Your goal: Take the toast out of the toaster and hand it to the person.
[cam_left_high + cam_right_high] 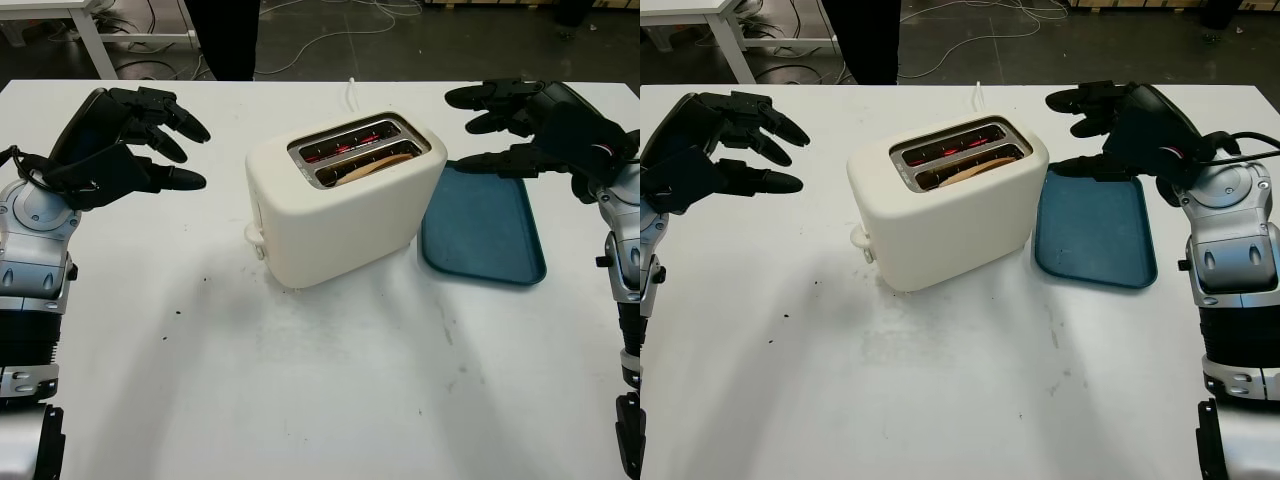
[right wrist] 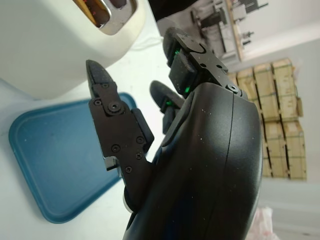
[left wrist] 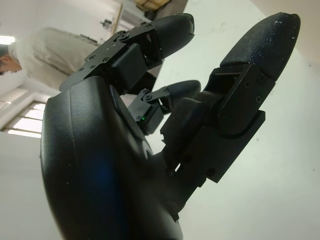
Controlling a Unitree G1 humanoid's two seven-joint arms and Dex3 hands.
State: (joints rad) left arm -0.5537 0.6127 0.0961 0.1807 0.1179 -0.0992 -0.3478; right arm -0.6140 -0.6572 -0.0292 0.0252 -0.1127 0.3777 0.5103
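Observation:
A cream two-slot toaster (image 1: pixel 340 205) stands mid-table, its heating wires glowing red. A slice of toast (image 1: pixel 368 166) sits low in the nearer slot, only its top edge showing. My left hand (image 1: pixel 150 140) hovers open above the table to the left of the toaster, fingers pointing toward it, holding nothing. My right hand (image 1: pixel 505 125) hangs open to the right of the toaster, above the far end of a blue tray (image 1: pixel 485 228). A person (image 1: pixel 222 38) in a light beige top and dark trousers stands at the table's far edge; the same person (image 3: pixel 45 55) appears in the left wrist view.
The blue tray (image 2: pixel 55 165) lies flat just right of the toaster and carries nothing. A white cord (image 1: pixel 352 92) runs from behind the toaster to the far edge. Another white table (image 1: pixel 90 25) stands beyond at far left. Cables lie on the dark floor.

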